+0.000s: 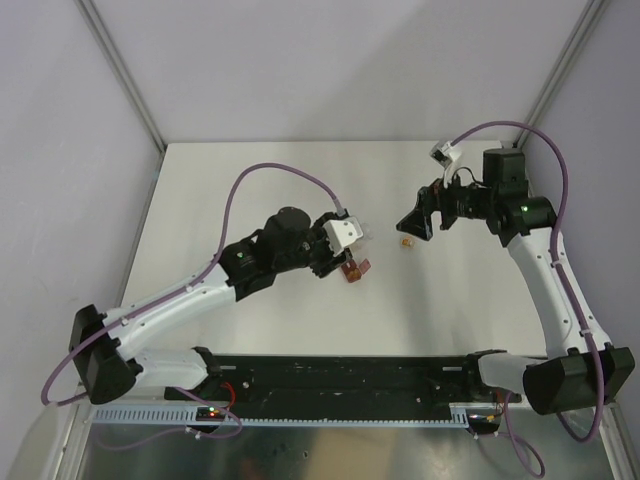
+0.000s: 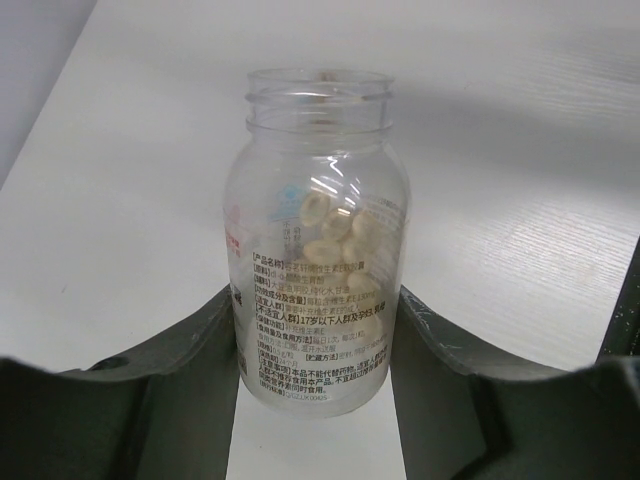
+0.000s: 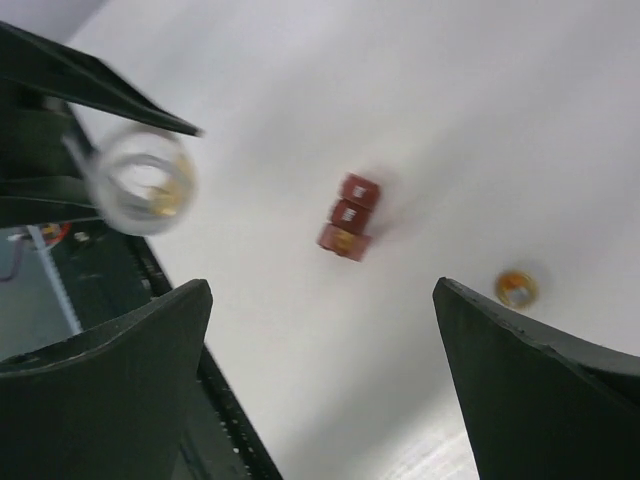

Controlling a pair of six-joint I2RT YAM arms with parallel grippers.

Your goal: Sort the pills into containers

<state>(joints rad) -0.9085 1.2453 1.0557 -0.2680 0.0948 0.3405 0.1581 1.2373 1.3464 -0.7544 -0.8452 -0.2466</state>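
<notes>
Pills (image 2: pixel 325 235), pale oval tablets, cluster inside a clear plastic bottle (image 2: pixel 318 150) with a printed label and no cap, in the middle of the left wrist view. The left hand (image 2: pixel 316 320) grips this bottle by its lower body, one dark finger on each side, jaws narrowed to its width. The open neck points away from the wrist, which I judge suits tipping tablets out forward. The containers, a dark red plastic strip of three square compartments (image 3: pixel 347 217), lie on the white desk (image 3: pixel 450 110) at the centre of the right wrist view. They are apart from the bottle, whose mouth shows blurred at the upper left of that frame. The lowest compartment seems to hold something yellowish, but it is too blurred to say more. A small round orange object (image 3: pixel 517 288) rests on the desk at the right of that frame, apart from the strip; it may be the cap, but I cannot tell. The right hand (image 3: pixel 322 300) hangs above the desk with jaws wide and holding nothing, probably on its way to the small round orange object. Only the left wrist view shows the tablets and label, and only the right wrist view shows the compartments singly. The top view shows both arms reaching toward mid-desk, with the strip a reddish speck by the left hand.
</notes>
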